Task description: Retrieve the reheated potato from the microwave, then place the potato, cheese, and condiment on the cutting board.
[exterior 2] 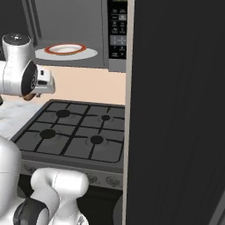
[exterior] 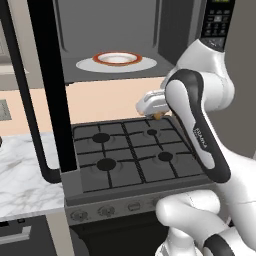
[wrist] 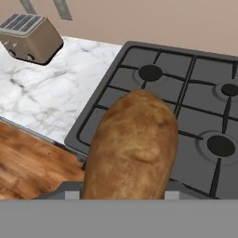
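Gripper holds the potato, its jaws pinched on the brown lump from both sides; in the hand view the potato rises large between the finger tips, an oval with dull, rough, mottled skin. In the left base view a small brown bit of it shows under the white hand, above the back right part of the stove. In the right base view the hand hangs over the left rear edge of the stove, with the brown lump just under it.

The stove is a dark grey gas cooktop with four round burners under a black grid of grates and a row of knobs along its front. To its left lies a white marble counter with grey veining. A boxy metal toaster with slotted top stands on that counter, well apart from the potato. The reddish-brown wood grain of the floor lies at the lower left of the hand view, beside the stove's corner.

The microwave sits above the stove with its dark door swung open. Inside, a round glass turntable carries a white plate with an orange-red rim; the plate holds nothing.
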{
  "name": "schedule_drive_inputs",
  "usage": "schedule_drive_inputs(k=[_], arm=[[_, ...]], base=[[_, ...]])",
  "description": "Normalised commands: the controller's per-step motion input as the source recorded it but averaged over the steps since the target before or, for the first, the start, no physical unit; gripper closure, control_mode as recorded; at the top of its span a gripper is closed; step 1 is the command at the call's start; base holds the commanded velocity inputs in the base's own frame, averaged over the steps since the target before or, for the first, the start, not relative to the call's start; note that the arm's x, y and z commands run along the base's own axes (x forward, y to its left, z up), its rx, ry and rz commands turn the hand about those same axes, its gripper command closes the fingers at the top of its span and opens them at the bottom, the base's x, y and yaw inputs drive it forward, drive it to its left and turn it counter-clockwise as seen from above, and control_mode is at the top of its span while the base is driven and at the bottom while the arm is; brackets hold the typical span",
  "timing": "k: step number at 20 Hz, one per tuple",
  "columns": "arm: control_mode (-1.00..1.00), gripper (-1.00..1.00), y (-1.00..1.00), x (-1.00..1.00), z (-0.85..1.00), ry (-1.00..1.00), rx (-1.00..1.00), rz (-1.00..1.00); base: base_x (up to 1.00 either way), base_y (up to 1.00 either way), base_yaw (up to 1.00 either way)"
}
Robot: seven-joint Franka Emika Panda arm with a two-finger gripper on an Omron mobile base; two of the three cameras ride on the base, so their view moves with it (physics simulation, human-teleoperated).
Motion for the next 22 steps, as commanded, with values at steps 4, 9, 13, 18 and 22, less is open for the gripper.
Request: schedule_drive_inputs(k=[4,9,13,18,22], arm=[[-1.00,1.00,-0.05,0.01,-0.59,0.00,0.00,-0.02],[-1.00,1.00,0.00,0.00,-0.21,0.00,0.00,-0.01],[-1.00,1.00,0.00,0.00,0.00,0.00,0.00,0.00],[-1.00,1.00,0.00,0.00,0.00,0.00,0.00,0.00],[-1.00,1.00,0.00,0.00,0.00,0.00,0.00,0.00]], base=[[0.00,0.00,0.00],[0.00,0.00,0.00],[0.00,0.00,0.00],[0.00,0.00,0.00],[0.00,0.00,0.00]])
